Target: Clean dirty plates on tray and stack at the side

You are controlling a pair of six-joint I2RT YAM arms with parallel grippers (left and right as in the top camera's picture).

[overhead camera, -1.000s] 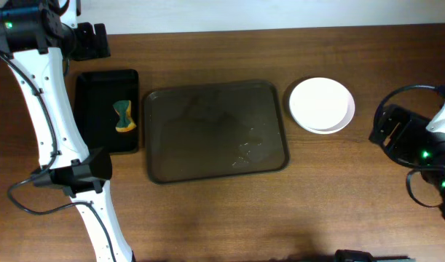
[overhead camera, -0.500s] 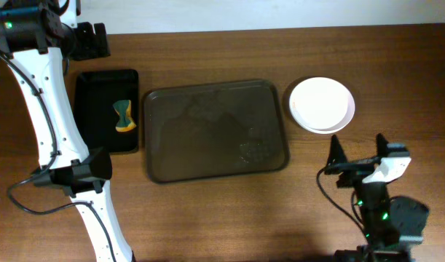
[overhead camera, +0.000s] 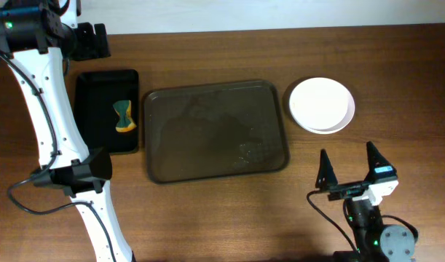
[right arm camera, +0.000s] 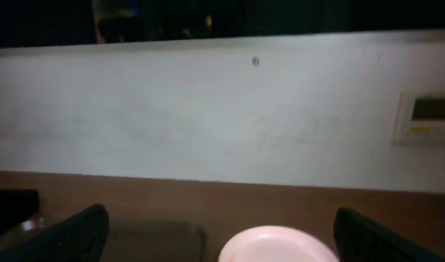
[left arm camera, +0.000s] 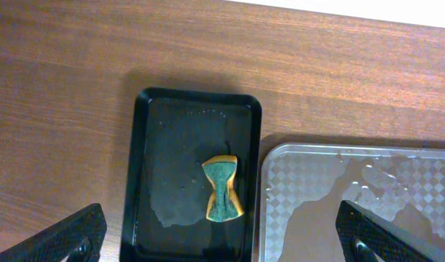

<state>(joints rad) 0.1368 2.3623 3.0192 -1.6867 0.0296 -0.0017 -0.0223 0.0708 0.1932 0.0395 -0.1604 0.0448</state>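
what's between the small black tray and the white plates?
Only the brown tray, wet, with nothing on it; the overhead view shows this.

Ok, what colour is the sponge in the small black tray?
The sponge is green on top with yellow-orange edges; clearest in the left wrist view.

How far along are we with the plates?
Looks done: the tray is wet but plate-free, and the plates sit stacked on the table beside it. The sponge lies in the black tray. In hand: nothing; the left tool and right tool are open, empty. Left: probably nothing, though I can't count the stack from above.
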